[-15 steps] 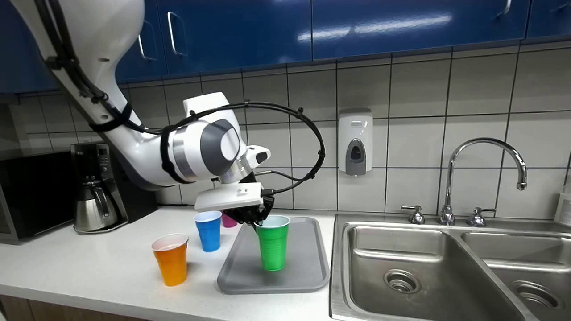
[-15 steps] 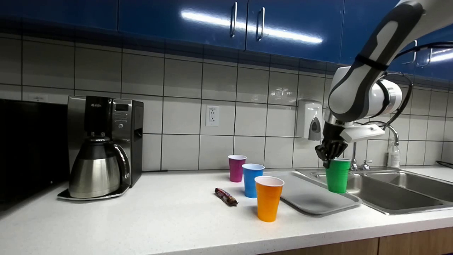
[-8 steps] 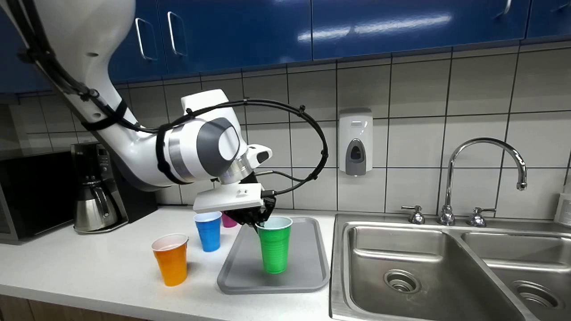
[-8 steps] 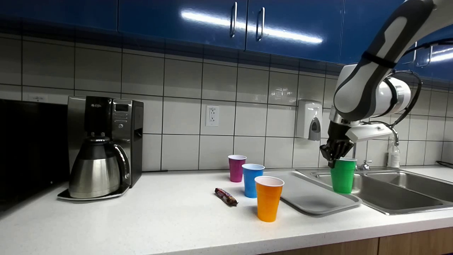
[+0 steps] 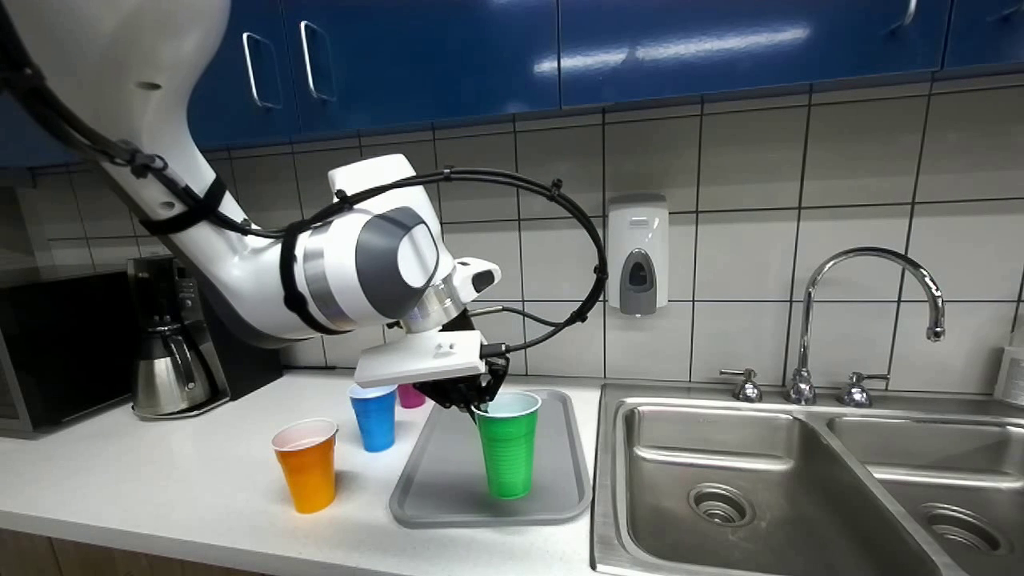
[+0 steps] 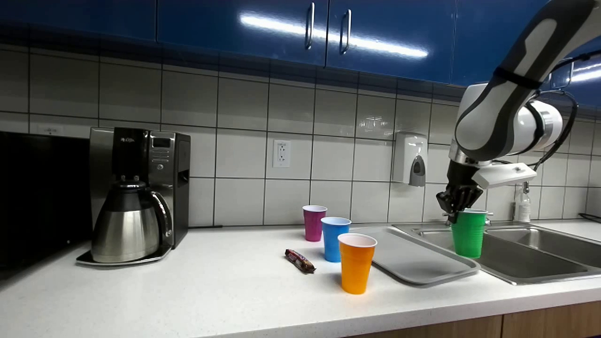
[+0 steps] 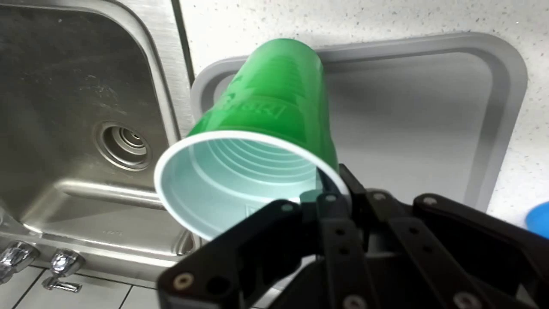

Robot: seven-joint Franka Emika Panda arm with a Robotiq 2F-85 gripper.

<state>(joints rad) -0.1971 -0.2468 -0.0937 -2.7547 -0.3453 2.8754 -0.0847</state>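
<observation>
My gripper (image 7: 331, 174) is shut on the rim of a green cup (image 7: 279, 94), white inside, with one finger inside the cup and one outside. In the wrist view the cup's mouth faces the camera. In both exterior views the gripper (image 5: 475, 414) (image 6: 453, 218) is at the cup's rim, on the side away from the sink. The green cup (image 5: 510, 452) (image 6: 468, 234) is close to upright. It appears to be held over the sink-side part of a grey tray (image 5: 432, 484), a little above it. The tray also shows in the wrist view (image 7: 429, 120).
An orange cup (image 5: 308, 472), a blue cup (image 5: 374, 420) and a purple cup (image 6: 314, 224) stand left of the tray. A wrapped bar (image 6: 299, 261) lies near them. A steel sink (image 5: 720, 448) with a faucet (image 5: 808, 320) is beside the tray. A coffee maker (image 6: 162, 183) stands farther left.
My gripper has moved toward the sink and a little toward the counter's front, carrying the green cup with it. The other cups, the bar and the tray have not moved.
</observation>
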